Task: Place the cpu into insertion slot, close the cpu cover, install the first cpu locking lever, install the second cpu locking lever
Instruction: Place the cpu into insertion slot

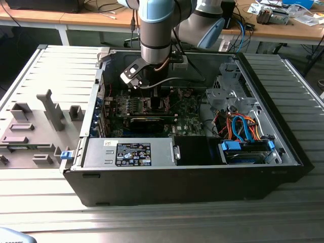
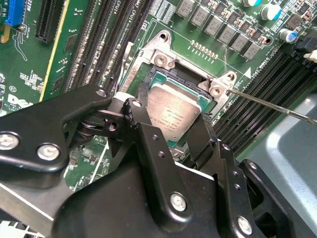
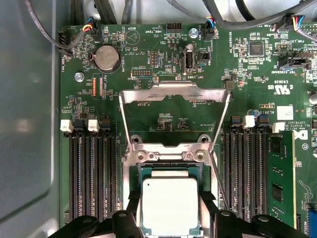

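While the arm (image 1: 157, 35) reaches down into the open computer case (image 1: 202, 169), the gripper (image 2: 171, 113) straddles the cpu (image 3: 170, 206). Its two black fingers (image 3: 125, 219) are set to the chip's width and lie, as far as both wrist views show, against two opposite edges, so I take it to be gripping the chip. The cpu sits level within the frame of the insertion slot (image 3: 168, 167) on the green motherboard (image 3: 173, 54), its silvery top facing up; whether it is fully bedded or a shade above the contacts cannot be told. Beyond it the cpu cover (image 3: 173, 92) stands swung up on its hinge, its window open over bare board, and a thin wire lever (image 2: 277, 106) juts out beside the socket, unlatched. Long black memory slots (image 3: 91, 173) flank the socket on either side. As for handling, the chip looks light, thin and quite rigid, so it should need very little squeeze. Its smooth metal lid probably offers poor friction, and the green edge below it is shallow, so the side edges seem the only sensible hold, taken squarely so the chip does not tip. The underside and the socket's contacts are likely delicate, so any sideways drag or tilt risks damage, and the fingers have scant room between chip and socket wall.
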Robot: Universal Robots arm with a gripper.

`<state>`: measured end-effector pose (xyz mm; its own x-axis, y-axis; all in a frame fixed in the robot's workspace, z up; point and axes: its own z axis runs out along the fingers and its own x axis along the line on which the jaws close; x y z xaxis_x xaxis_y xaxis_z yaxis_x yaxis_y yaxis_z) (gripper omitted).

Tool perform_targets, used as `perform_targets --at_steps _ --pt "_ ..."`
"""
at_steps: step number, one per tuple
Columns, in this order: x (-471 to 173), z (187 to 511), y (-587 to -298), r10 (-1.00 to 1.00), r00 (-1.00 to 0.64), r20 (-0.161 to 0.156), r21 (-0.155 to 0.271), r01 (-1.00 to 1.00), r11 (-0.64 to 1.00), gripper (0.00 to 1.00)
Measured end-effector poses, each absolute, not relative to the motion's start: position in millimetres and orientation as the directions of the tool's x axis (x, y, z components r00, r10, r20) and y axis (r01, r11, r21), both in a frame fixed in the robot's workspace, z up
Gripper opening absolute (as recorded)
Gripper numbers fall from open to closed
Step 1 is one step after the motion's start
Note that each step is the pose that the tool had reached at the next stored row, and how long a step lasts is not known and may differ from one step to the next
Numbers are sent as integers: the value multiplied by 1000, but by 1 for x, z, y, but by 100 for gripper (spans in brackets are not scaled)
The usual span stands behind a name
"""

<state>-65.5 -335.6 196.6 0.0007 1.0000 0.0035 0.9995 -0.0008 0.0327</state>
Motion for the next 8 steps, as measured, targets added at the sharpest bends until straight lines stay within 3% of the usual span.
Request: perform_targets --at_steps 8 --pt "-65 196 -336 1000 1 4 33 999 -1 55"
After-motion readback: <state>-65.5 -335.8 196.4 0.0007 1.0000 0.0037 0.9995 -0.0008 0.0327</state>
